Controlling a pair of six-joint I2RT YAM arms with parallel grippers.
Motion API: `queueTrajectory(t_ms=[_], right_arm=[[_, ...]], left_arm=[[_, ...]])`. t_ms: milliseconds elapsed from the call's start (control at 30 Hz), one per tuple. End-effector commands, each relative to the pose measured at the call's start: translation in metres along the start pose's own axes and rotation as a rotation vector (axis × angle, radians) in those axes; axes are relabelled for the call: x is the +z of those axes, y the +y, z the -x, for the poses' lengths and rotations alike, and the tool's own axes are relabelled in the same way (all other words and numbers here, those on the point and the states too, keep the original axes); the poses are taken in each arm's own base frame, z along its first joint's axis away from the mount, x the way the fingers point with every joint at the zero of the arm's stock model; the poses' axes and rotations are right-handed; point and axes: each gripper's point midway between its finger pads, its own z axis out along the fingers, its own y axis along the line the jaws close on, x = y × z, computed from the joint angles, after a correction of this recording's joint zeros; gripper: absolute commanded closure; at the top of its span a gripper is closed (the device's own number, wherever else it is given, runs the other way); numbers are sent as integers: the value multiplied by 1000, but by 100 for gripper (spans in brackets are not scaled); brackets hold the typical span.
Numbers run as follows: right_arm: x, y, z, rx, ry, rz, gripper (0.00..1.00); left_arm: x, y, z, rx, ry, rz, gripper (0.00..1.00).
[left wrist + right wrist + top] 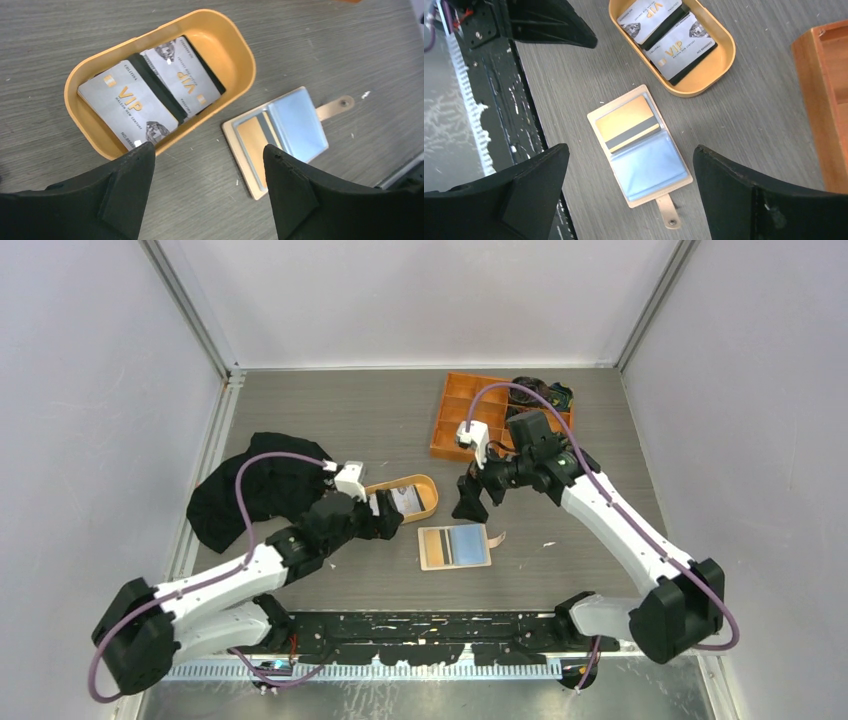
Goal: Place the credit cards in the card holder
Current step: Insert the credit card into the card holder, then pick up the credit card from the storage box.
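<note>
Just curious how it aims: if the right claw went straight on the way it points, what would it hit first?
Probably the card holder, lying open on the table: the wrist view shows it between the spread fingers of the right gripper. The depth is hard to judge.

You get bright, even overhead light, faint soft shadows, white glare spots on light grey plastic credit cards (127,102)
</note>
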Motion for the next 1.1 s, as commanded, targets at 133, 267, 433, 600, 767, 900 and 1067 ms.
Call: queueTrajectory(t_ms=[133, 267, 433, 600, 767, 900, 1067], right_arm=[[10, -20, 13, 237, -31, -18, 0], [18, -29, 17, 289, -57, -32, 1], [38, -26, 25, 302, 3, 159, 1], [82, -50, 45, 371, 35, 90, 0], [117, -67, 76, 452, -121, -39, 1], [144, -60, 88, 598, -139, 46, 1], [176, -50, 67, 625, -38, 8, 1]], left_arm=[[37, 12, 17, -85, 79, 134, 25], [34, 26, 19, -48, 70, 201, 25], [17, 40, 37, 1, -15, 200, 23], [4, 66, 34, -122, -34, 184, 23], [-3, 88, 22, -268, -68, 155, 24], [-8, 98, 20, -324, -103, 166, 27], [-5, 102, 11, -370, -97, 173, 29]])
